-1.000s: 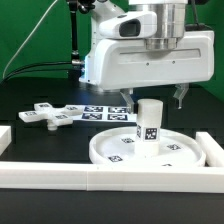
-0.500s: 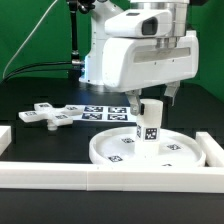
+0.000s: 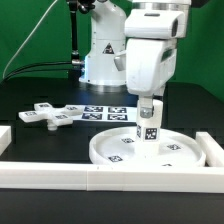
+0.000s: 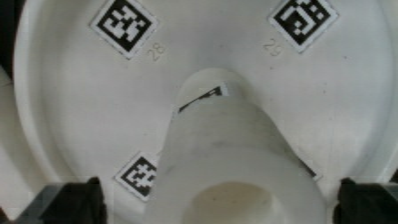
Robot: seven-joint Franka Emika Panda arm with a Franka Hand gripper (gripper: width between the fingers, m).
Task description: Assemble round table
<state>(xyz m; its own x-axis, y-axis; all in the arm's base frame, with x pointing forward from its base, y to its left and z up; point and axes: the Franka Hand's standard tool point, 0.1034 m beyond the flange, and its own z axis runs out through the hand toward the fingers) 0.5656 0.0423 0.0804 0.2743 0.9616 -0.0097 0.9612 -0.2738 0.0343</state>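
Claw (image 3: 148, 103) wide open, nothing held. Post (image 3: 149, 126) stood on disc (image 3: 108, 150). Post to be gripped mid-claw, gently, not tipped.

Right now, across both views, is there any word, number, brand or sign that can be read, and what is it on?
No readable words in either view, but the numbers 28 and 29 can be read on the disc beside its tags in the wrist view.
Black-and-white square tags on the round disc, the post, the cross piece and the marker board: patterns, not text.
One dark triangular mark on the arm's base: too small to read.
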